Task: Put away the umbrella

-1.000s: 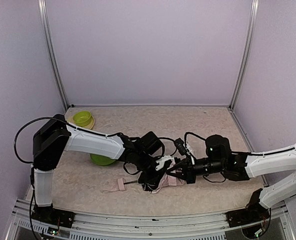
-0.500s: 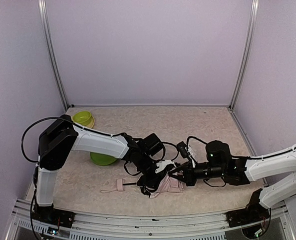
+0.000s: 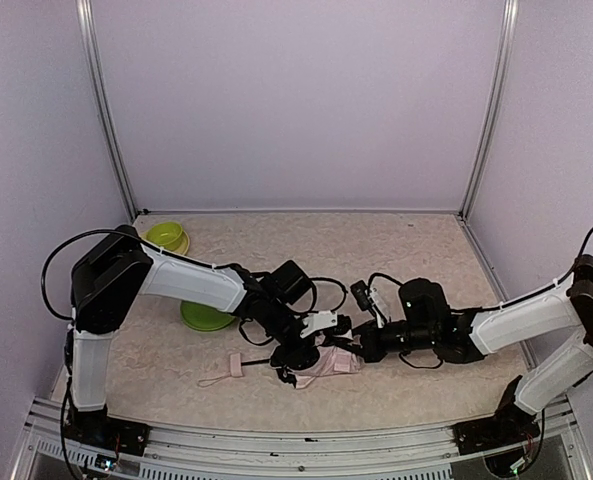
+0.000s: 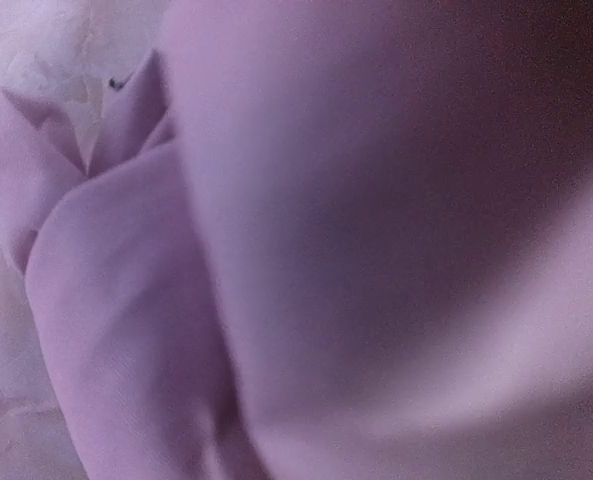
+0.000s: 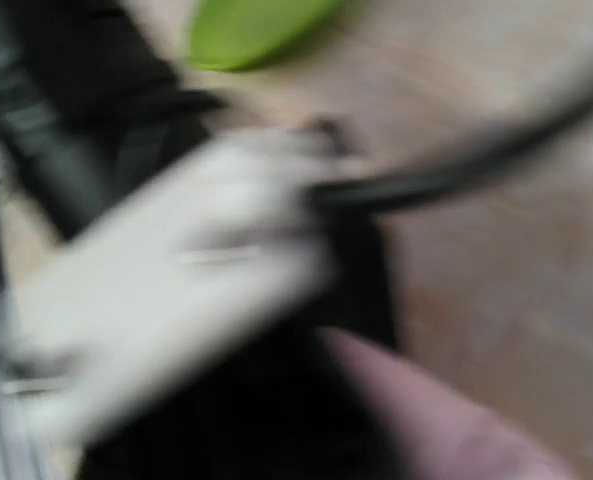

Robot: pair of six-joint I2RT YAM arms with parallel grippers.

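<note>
**Top view.** A green bowl (image 3: 164, 236) stands in the far left corner of the table (image 3: 406, 260) on a pale saucer; only its own green shows inside. A green plate (image 3: 202, 319) lies nearer the front, partly hidden under the left arm.

The umbrella (image 3: 323, 366) lies flat near the front edge, about midway across. Its long axis runs left to right, roughly along that edge. The handle (image 3: 235, 366) points left with its strap (image 3: 211, 381) trailing further left. The thin shaft leads right into the bunched pink canopy.

The left gripper (image 3: 301, 352) is down on the left part of the canopy. How wide it stands, and whether it has hold of the fabric, cannot be told from here. The right gripper (image 3: 356, 347) comes in low from the right, its tip at the canopy's right end. It is fully closed, and whether fabric is caught in it cannot be told.

**Left wrist.** Pink fabric fills nearly the whole picture in soft folds, out of focus. A strip of table shows at the left edge. No fingers can be seen, so the grip stays unclear.

**Right wrist.** This view is heavily blurred. The plate (image 5: 246, 30) shows at the top, black and white parts of the other arm at left and centre, and table at right. A pink blur sits at the bottom edge.
</note>
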